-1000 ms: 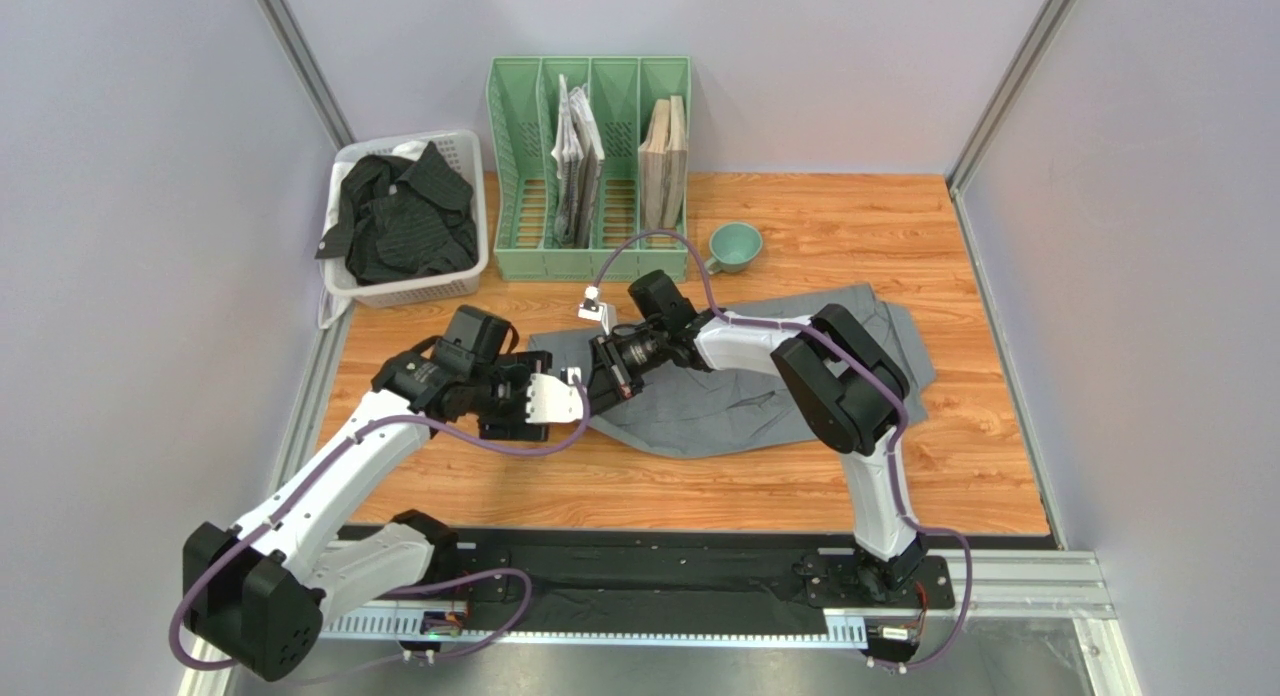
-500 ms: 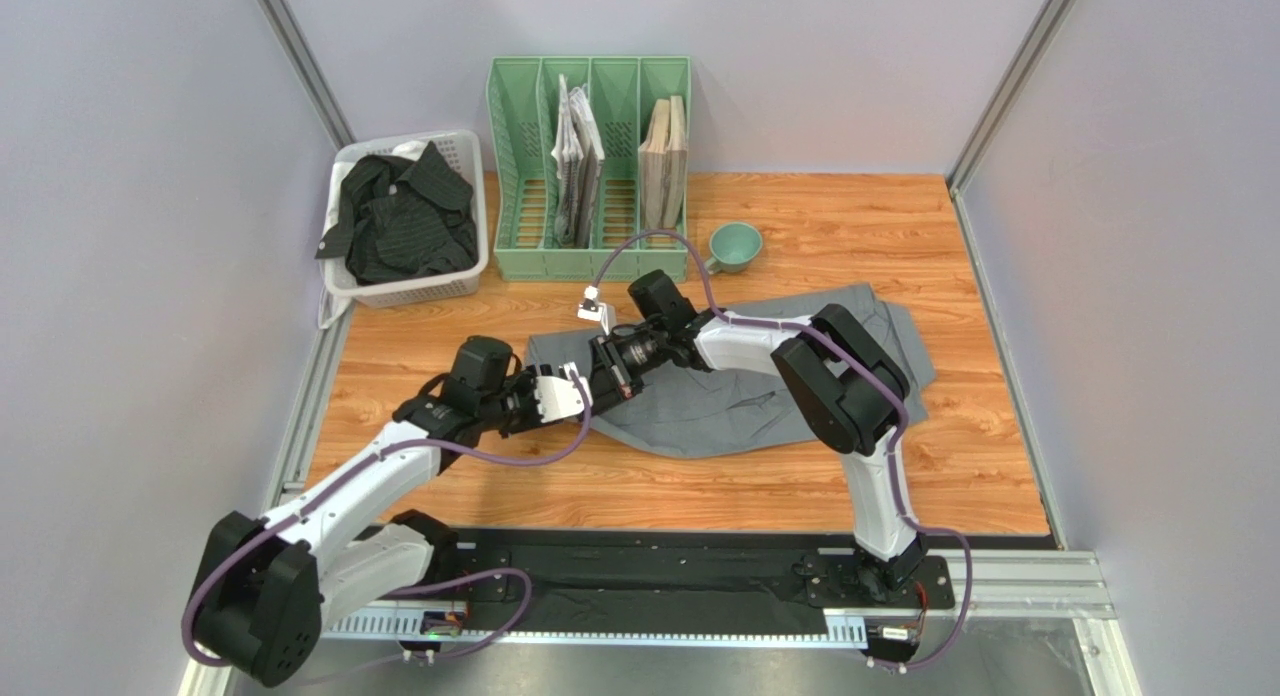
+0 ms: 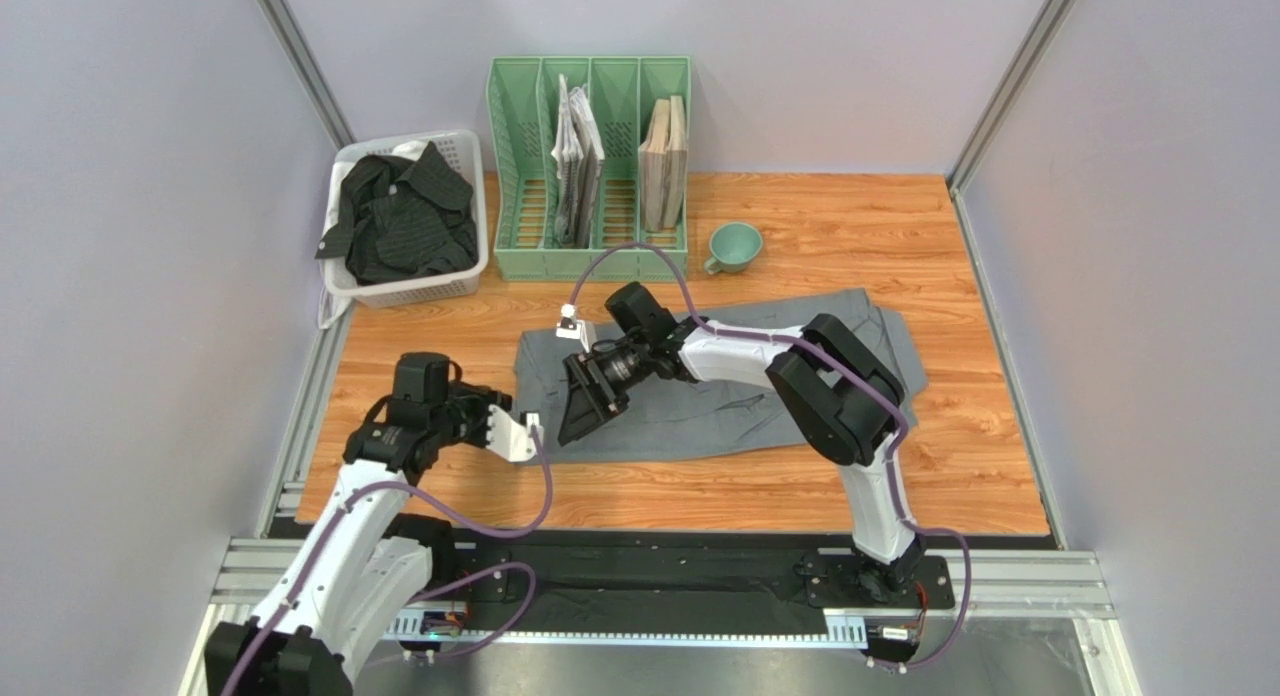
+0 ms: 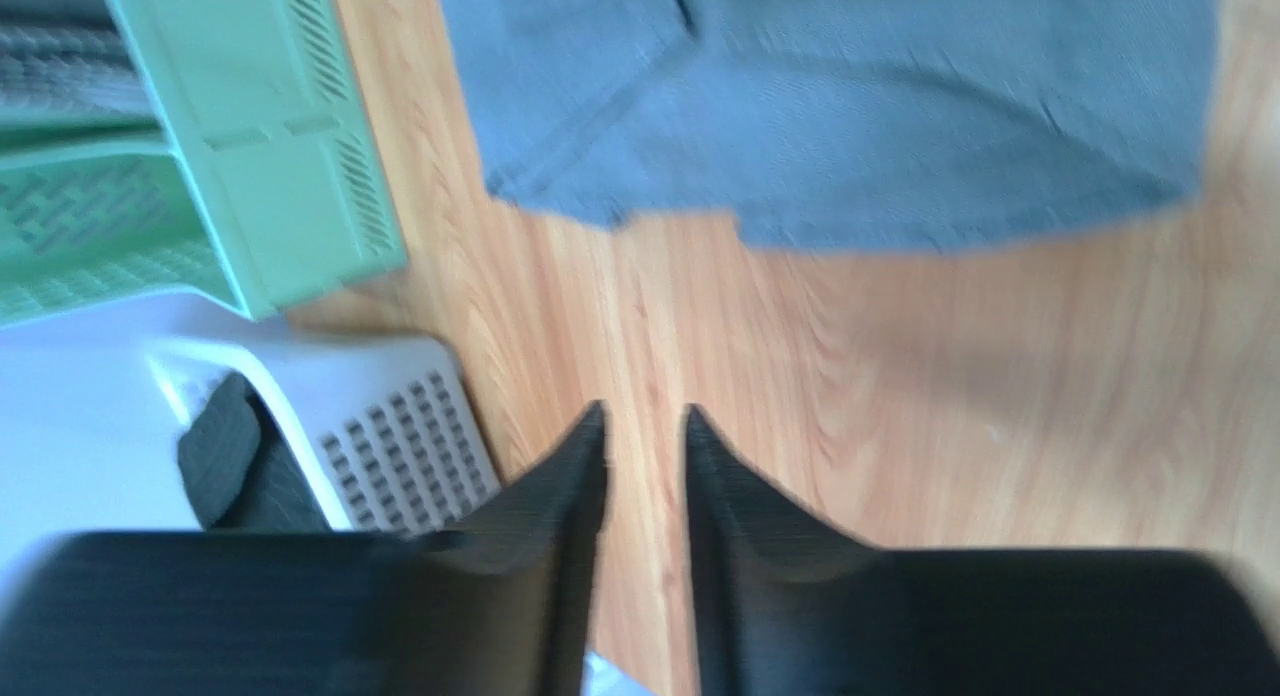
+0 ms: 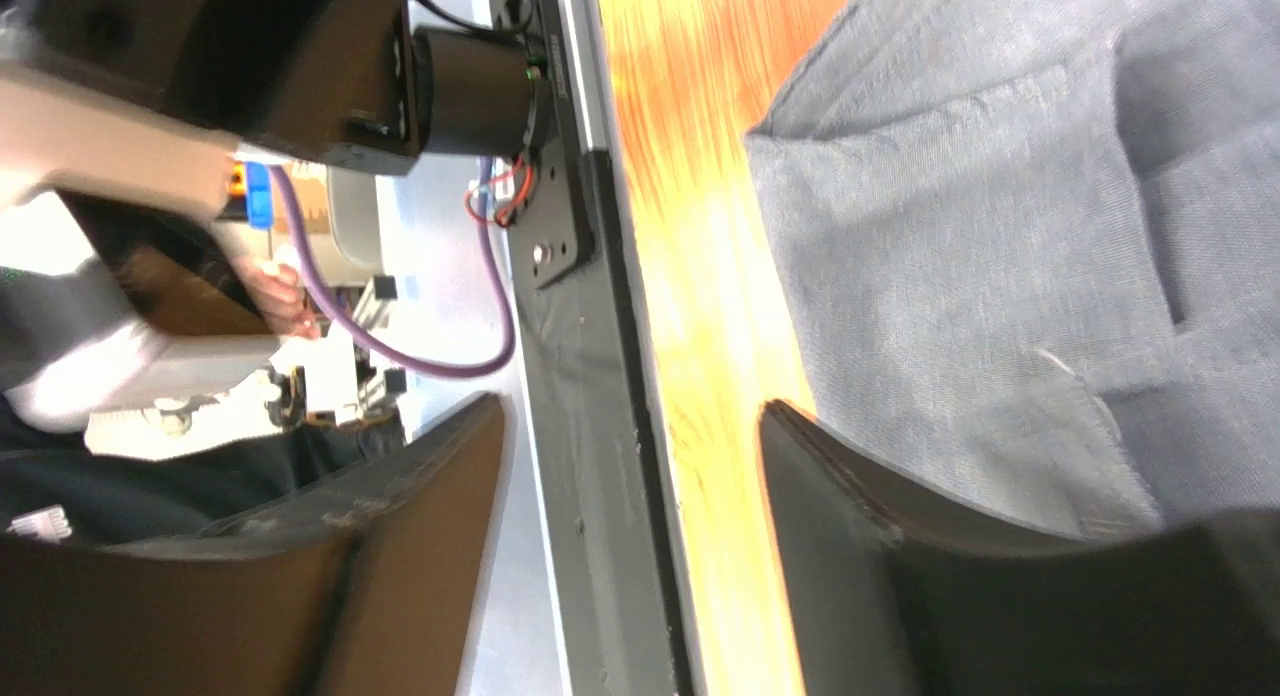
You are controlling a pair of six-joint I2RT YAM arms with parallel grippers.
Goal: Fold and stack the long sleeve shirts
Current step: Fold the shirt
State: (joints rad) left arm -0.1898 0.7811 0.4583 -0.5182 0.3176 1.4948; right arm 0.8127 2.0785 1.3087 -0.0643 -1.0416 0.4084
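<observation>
**Top view.** Your grey shirt (image 3: 721, 404) lies spread across the middle of the table (image 3: 676, 494), partly under the right arm. The black shirt (image 3: 398, 216) sits heaped in the white basket (image 3: 413, 294) at the back left, just beside the green rack (image 3: 519, 156). Your left gripper (image 3: 519, 434) stands at the grey shirt's left edge. From this height you cannot tell its gap, or whether it touches the cloth. Your right gripper (image 3: 583, 404) hangs over the left part of the same shirt with its jaws apart.

**Left wrist view.** The picture is blurred, but the left gripper (image 4: 646, 414) is plain enough. Its fingers (image 4: 579, 471) stand close together, with a thin strip of bare wood showing between them. They hold nothing. The grey shirt (image 4: 902, 111) lies beyond the tips, apart from them. The rack (image 4: 256, 141) and the basket (image 4: 406, 441) show at the left.

**Right wrist view.** The right gripper (image 5: 631, 411) is spread wide, and only the table edge and the base rail show in the gap. It grips nothing. One finger (image 5: 842, 501) sits in front of the grey shirt (image 5: 1022, 246). You cannot tell from this picture whether it rests on the cloth.
</observation>
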